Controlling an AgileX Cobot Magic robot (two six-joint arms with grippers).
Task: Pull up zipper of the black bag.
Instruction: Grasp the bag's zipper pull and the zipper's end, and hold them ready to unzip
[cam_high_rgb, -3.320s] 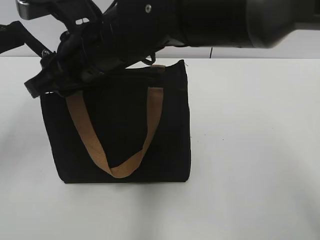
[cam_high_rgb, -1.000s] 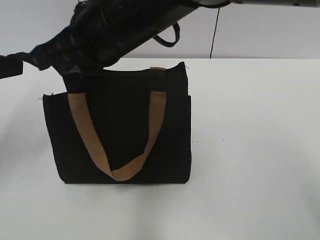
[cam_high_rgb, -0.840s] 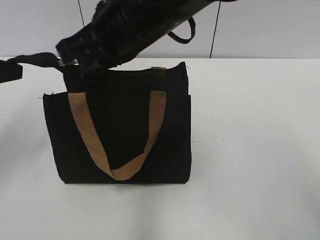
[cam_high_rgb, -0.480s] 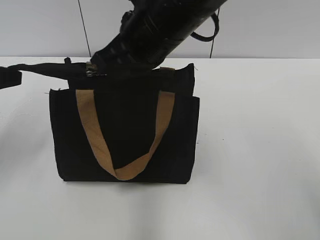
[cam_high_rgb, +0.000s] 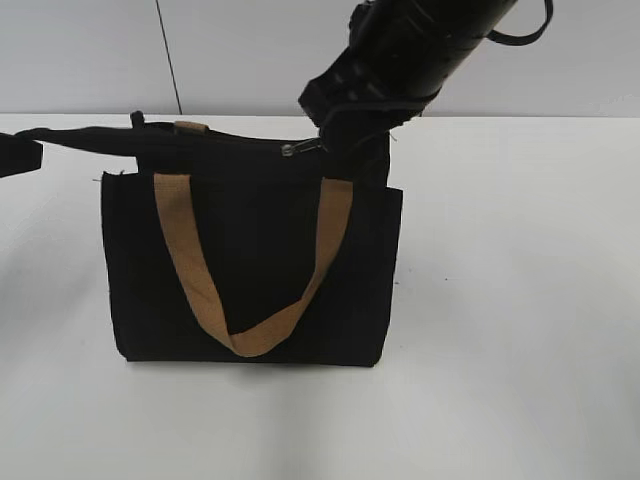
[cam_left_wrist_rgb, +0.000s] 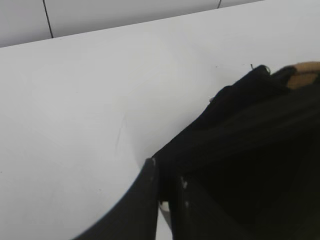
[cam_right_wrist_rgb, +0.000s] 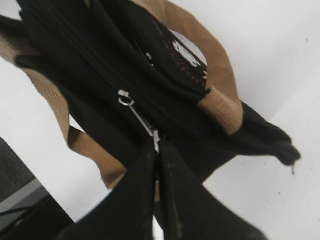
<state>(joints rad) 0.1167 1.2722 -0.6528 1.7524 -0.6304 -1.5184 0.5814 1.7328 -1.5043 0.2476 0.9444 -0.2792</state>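
Observation:
The black bag (cam_high_rgb: 250, 260) stands upright on the white table, its tan handle (cam_high_rgb: 190, 270) hanging down its front. The silver zipper pull (cam_high_rgb: 300, 147) sits on the top edge, right of the middle. My right gripper (cam_high_rgb: 325, 140) reaches down from the upper right and is shut on the zipper pull (cam_right_wrist_rgb: 142, 120), seen in the right wrist view with the fingertips (cam_right_wrist_rgb: 157, 145) pinching its end. My left gripper (cam_high_rgb: 60, 140) holds the bag's top left corner; in the left wrist view its jaws (cam_left_wrist_rgb: 165, 175) are shut on black fabric (cam_left_wrist_rgb: 240, 150).
The white table (cam_high_rgb: 520, 300) spreads around the bag. A grey wall with a dark vertical seam (cam_high_rgb: 168, 55) stands behind. The right arm's black body (cam_high_rgb: 420, 40) hangs over the bag's right end.
My right gripper has moved from the bag's left end to right of the middle, carrying the zipper pull along the top edge. The bag shifted slightly right. The left gripper stayed holding the corner.

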